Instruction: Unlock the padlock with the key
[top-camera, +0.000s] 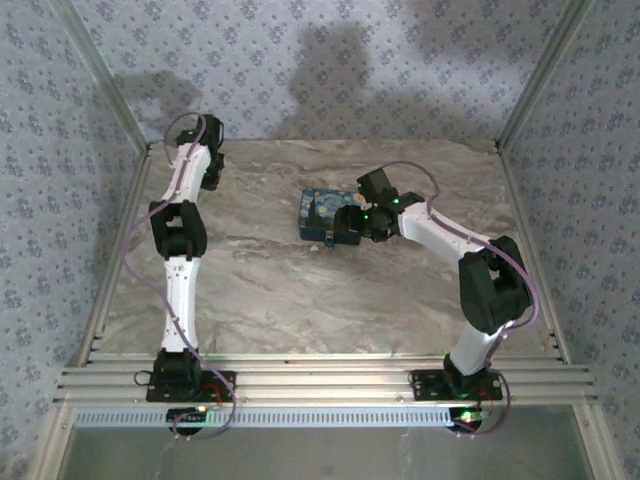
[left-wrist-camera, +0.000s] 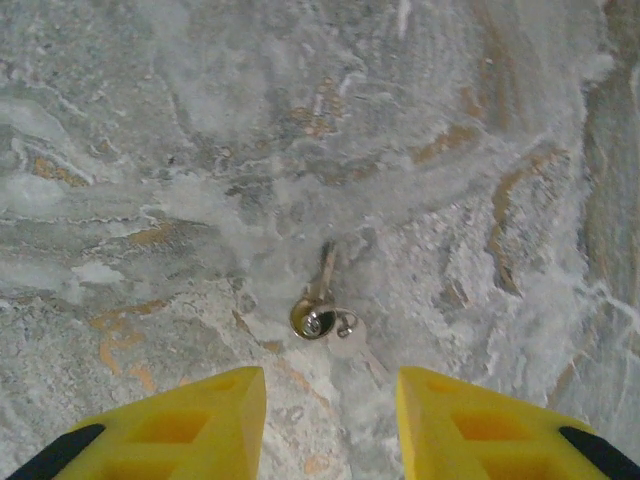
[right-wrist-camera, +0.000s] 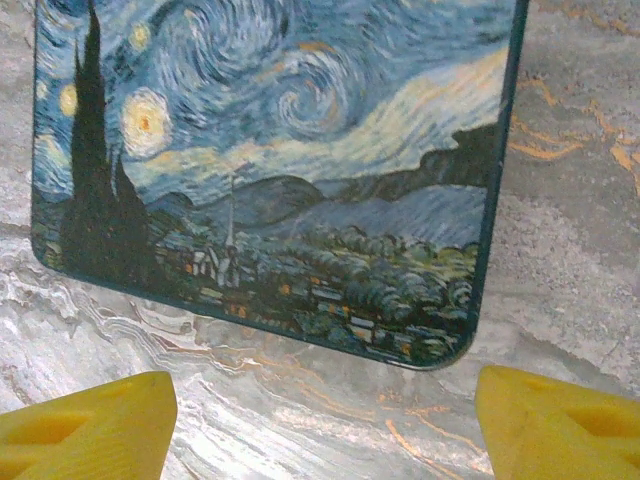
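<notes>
The key (left-wrist-camera: 322, 300) is seen lying flat on the marble table (left-wrist-camera: 150, 150), just ahead of the closing left gripper (left-wrist-camera: 330, 385). The right gripper (right-wrist-camera: 325, 400) is held open over a Starry Night box (right-wrist-camera: 280, 170). The thin key could be skidded aside if pinched off-centre.

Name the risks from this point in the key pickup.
1. The key lies flat on the marble table; the closing left gripper could scrape past it or push it away.
2. The open right gripper sits at a corner of the painted box and may shove it instead of gripping.
</notes>
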